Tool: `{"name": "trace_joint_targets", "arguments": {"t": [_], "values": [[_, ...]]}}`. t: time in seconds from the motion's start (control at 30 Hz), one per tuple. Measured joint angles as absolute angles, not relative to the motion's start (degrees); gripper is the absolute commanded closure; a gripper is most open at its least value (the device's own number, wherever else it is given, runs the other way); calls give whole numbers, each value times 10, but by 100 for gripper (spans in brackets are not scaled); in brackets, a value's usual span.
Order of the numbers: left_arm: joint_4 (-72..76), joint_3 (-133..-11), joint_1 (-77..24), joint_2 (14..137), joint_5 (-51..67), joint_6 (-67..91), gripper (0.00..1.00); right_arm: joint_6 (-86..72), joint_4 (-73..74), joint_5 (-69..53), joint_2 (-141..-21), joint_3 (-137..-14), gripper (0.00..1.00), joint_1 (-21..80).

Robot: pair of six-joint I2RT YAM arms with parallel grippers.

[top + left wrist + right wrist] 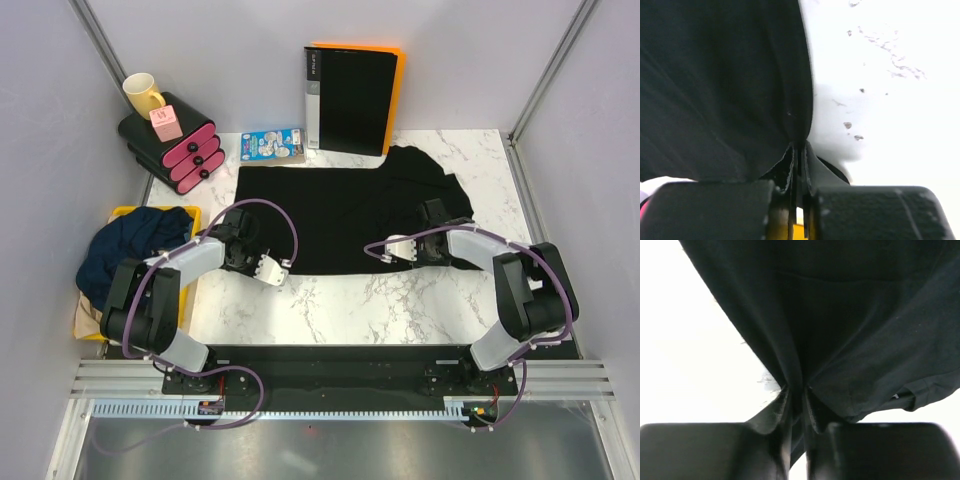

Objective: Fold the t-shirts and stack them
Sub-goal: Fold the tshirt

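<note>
Centrally, your black t-shirt (pixel 340 215) lies spread mid-frame on the table (pixel 400 300). Your left gripper (pixel 799 150) is clamped tight on its frame-left edge, and your right gripper (pixel 797 392) pinches fabric at its frame-right side.

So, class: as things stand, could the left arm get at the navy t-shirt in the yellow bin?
Probably not yet: the navy t-shirt lies close beside that arm with nothing between, but the left gripper is shut on the black t-shirt's edge.
</note>
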State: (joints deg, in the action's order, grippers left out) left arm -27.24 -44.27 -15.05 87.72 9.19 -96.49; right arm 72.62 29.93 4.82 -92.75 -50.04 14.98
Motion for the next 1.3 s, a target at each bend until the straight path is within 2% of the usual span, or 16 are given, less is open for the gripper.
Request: {"name": "trace_joint_targets", "arguments": {"t": [0.03,0.27,0.57,0.93,0.97,1.0,1.03,1.07,1.13,1.2,1.3], "values": [[-275,-443,-151,878,92,-965,98,729,300,48,-927,-498,100,150],[-284,-430,-150,861,96,-965,98,747,331,39,-904,-482,100,151],[-361,-357,-150,752,132,-965,98,755,403,13,-828,-422,100,154],[-448,-315,-150,674,156,-968,97,765,479,4,-764,-375,100,212],[-453,-313,-150,670,157,-969,92,766,487,1,-758,-371,93,215],[-456,-312,-150,668,158,-970,68,767,492,0,-755,-368,83,217],[-459,-310,-150,665,159,-972,55,768,499,-1,-753,-366,70,219],[-461,-309,-150,663,161,-976,48,768,503,-2,-753,-366,51,220],[-474,-309,-150,657,162,-980,36,766,514,1,-753,-365,37,221],[-493,-311,-150,652,161,-981,27,766,531,6,-753,-364,33,221],[-528,-312,-150,648,154,-981,24,761,547,9,-750,-367,32,220]]}}
